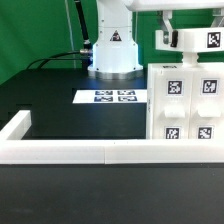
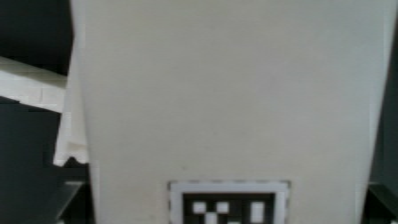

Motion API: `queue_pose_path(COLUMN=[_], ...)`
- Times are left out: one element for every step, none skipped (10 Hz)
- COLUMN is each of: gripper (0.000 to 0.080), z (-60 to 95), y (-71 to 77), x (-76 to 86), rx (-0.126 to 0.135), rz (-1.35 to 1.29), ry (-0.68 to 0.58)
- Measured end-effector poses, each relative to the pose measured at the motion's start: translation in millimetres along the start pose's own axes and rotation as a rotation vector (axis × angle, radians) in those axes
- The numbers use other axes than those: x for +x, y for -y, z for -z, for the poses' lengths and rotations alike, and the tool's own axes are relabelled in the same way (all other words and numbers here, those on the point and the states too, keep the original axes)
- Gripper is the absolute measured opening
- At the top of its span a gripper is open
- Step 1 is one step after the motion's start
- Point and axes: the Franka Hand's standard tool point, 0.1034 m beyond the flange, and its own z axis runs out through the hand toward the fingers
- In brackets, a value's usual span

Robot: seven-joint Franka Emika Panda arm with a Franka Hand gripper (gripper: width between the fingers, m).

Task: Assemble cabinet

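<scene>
The marker board (image 1: 113,97) lay mid-table, and the cabinet (image 1: 185,108) stood upright by the rail (image 1: 60,152) at the table's near corner on the exterior view's right. The jaws hung close over its top, and they were about two-thirds open. A square, centred descent would likely serve best.

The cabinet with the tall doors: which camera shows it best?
The exterior view: the cabinet shows its front there, two tall tagged doors side by side. The wrist view gives only a close white panel with one tag, likely part of it.
</scene>
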Motion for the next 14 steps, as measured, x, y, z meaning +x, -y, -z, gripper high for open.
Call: queue_pose_path(gripper=[0.056,0.056,0.056,0.056,0.056,0.056,0.056,0.056,0.056,0.056,0.056,0.056,0.056,0.056], z=[-2.8,-8.5,-15.7,-16.2,-16.5,-16.7,-16.1,-16.1,-16.1,-16.1,-16.1,-16.1,-16.1,-16.1], y=[0.0,-0.2,-0.1,-0.3,-0.6,-1.5,-1.9,-1.9,-1.9,-1.9,-1.9,-1.9,-1.9,-2.0], x=[-0.2,-1.0,-2.9,-1.2,0.5,2.5,3.8,3.9,3.9,3.9,3.9,3.9,3.9,3.9], rx=[0.0,0.001,0.002,0.001,-0.002,-0.006,-0.008,-0.008,-0.008,-0.008,-0.008,-0.008,-0.008,-0.008], rz=[0.005,0.015,0.021,0.028,0.031,0.034,0.034,0.034,0.034,0.034,0.034,0.034,0.033,0.015], ry=[0.003,0.01,0.021,0.016,0.005,-0.012,-0.021,-0.021,-0.022,-0.022,-0.022,-0.022,-0.022,-0.022])
